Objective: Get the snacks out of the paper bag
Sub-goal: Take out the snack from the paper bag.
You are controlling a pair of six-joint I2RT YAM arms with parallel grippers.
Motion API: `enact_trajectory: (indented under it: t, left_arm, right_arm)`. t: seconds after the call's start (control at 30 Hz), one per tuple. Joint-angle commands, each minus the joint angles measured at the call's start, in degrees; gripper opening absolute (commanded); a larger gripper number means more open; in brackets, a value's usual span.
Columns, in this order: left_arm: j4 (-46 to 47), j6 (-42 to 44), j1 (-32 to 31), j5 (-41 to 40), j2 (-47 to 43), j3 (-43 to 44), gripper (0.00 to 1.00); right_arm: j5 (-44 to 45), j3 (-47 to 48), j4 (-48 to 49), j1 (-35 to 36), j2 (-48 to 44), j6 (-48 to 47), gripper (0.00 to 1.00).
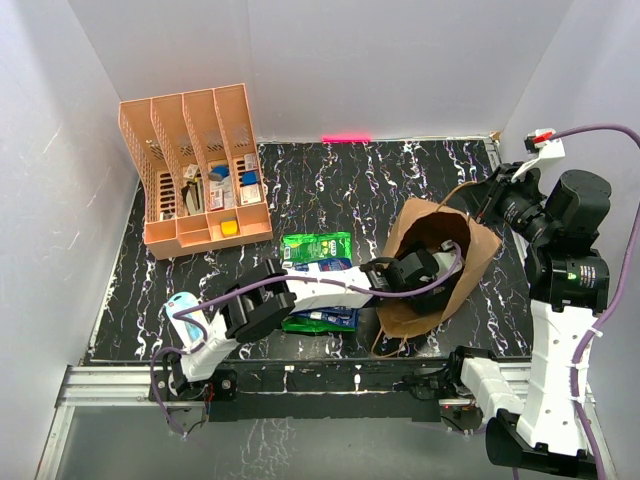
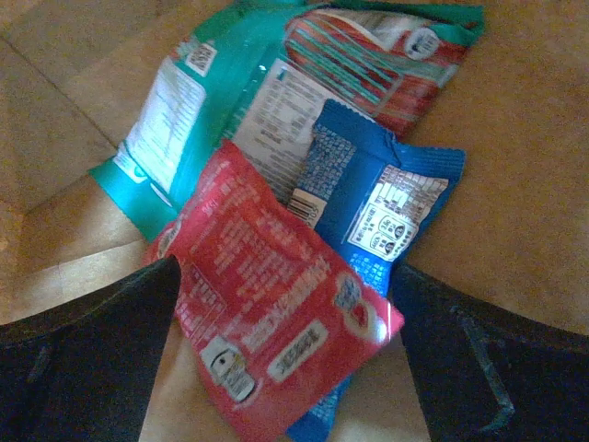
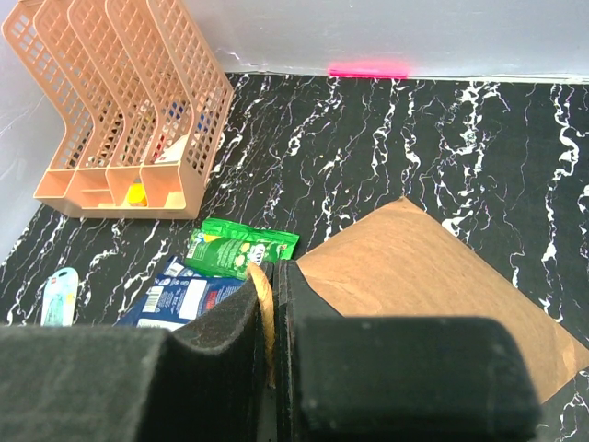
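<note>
Well, from above you can see the paper bag [image 1: 478,262] lying on its side on the table [image 1: 400,180], its mouth turned toward the left arm. Your left gripper [image 1: 432,262] reaches into that mouth. Your right gripper [image 1: 475,198] sits at the bag's far upper edge, most likely to stop the bag sliding and to keep the mouth open. A green packet [image 1: 316,246] and a blue packet [image 1: 322,319] lie out on the table just left of the bag, so part of the job looks done. The orange organiser [image 1: 200,160] and the oval gadget [image 1: 183,305] are well apart from the bag and play no part.

From the left wrist, you are looking at the inside of the bag. Three snacks overlap in a heap on the brown paper: a red packet [image 2: 276,304] on top, a second blue packet [image 2: 391,207] under its right edge, and a teal packet [image 2: 230,101] beneath both. The jaws stand apart, one finger on either side of the red packet, and neither seems to press it. Being uppermost, that packet is your likely next pick.

From the right wrist, the jaws are pressed together on a tan strip [image 3: 264,318] of the bag, its handle or rim by the look. That pinch anchors the bag while the other arm works inside it.
</note>
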Motion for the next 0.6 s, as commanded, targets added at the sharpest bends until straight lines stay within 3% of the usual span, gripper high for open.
enact_trajectory:
  t: [0.0,0.1,0.2,0.3,0.43,0.57]
  left_arm:
    - [-1.9,0.7,2.0,-3.5,1.8,4.6,0.97]
    - [-1.5,1.6,2.6,-1.9,2.0,4.8,0.87]
    - [-1.9,2.1,2.6,-0.7,1.6,4.7,0.65]
    - [-1.4,2.2,2.6,-0.6,0.2,3.4,0.51]
    - [-1.3,1.9,2.6,0.2,-2.1,2.4,0.4]
    - [-1.9,1.2,2.6,0.7,-4.6,1.8,0.37]
  right_arm:
    - [0.0,3.5,3.7,0.3,-0.2,0.2,0.08]
    - [0.1,3.9,3.7,0.3,0.0,0.2,0.08]
    - [0.4,4.0,3.5,0.3,0.0,0.0,0.08]
    - [0.5,3.7,3.5,0.3,0.0,-0.1,0.08]
    - [0.3,2.8,4.0,0.2,-0.1,0.0,0.08]
    - [0.2,2.5,4.2,0.3,-0.2,0.1,0.08]
